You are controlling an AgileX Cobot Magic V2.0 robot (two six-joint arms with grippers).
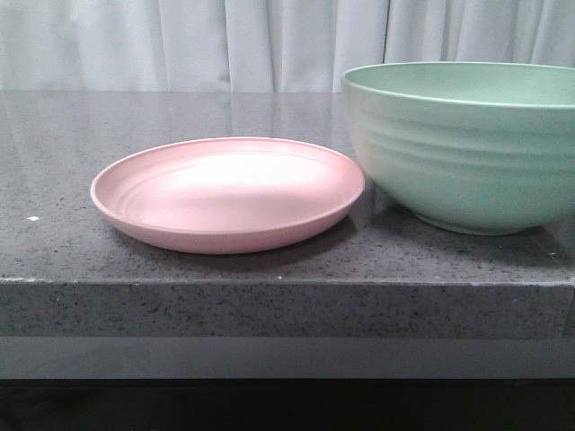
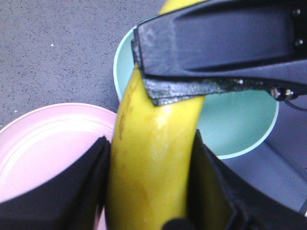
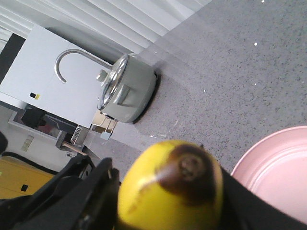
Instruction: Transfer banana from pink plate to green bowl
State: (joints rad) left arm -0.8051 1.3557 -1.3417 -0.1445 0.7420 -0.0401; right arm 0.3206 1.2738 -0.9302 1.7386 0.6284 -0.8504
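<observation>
The banana [image 2: 153,158] is held in the air above the counter, over the gap between plate and bowl. My left gripper [image 2: 150,139] is shut on its middle, a black finger pressed on each side. My right gripper [image 3: 170,178] is shut on the banana [image 3: 172,189] near its dark end; one of its fingers [image 2: 216,48] crosses the banana in the left wrist view. The pink plate [image 1: 229,193] lies empty at the counter's front and shows in both wrist views [image 2: 43,143] [image 3: 278,167]. The green bowl [image 1: 467,153] stands to its right, empty inside [image 2: 240,124]. Neither gripper nor the banana shows in the front view.
The dark speckled counter's front edge [image 1: 287,283] runs just before the plate and bowl. A grey pot with a glass lid [image 3: 127,91] stands farther off on the counter beside a white cabinet [image 3: 53,76]. A pale curtain [image 1: 269,40] hangs behind.
</observation>
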